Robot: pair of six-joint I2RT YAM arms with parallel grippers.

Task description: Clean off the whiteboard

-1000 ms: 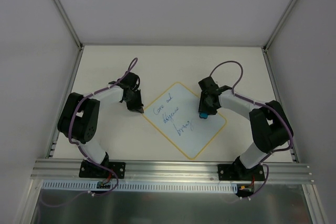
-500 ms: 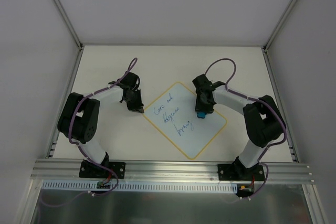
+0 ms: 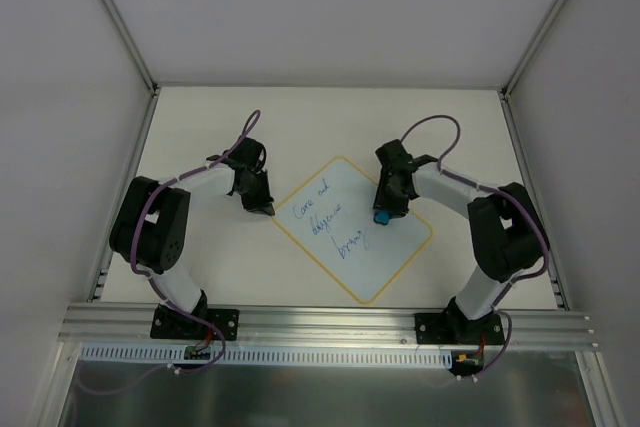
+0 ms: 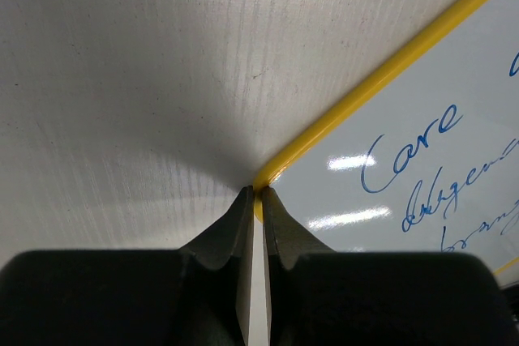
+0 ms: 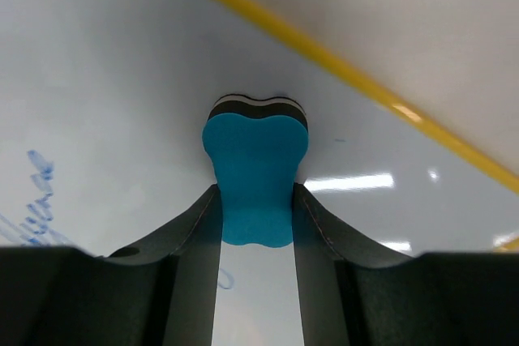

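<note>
The whiteboard (image 3: 396, 247) lies turned like a diamond on the table, with a yellow border and blue handwriting (image 3: 324, 217) on its left half. My left gripper (image 3: 270, 210) sits at the board's left corner. In the left wrist view the gripper (image 4: 257, 194) is pinched shut on the yellow corner rim of the whiteboard (image 4: 438, 200). My right gripper (image 3: 384, 209) is shut on a blue eraser (image 3: 382, 217) and holds it down on the board's upper right part, right of the writing. In the right wrist view the eraser (image 5: 255, 168) sits between my fingers (image 5: 320, 224) on the white surface (image 5: 113, 103).
The white table (image 3: 210, 117) is walled by grey panels on the left, back and right. An aluminium rail (image 3: 330, 319) runs along the near edge by the arm bases. The board's yellow border (image 5: 340, 70) runs just beyond the eraser.
My right gripper with the eraser has shifted slightly left on the board, and its arm has swung a little. The left gripper has stayed at the corner. The writing looks unchanged.
</note>
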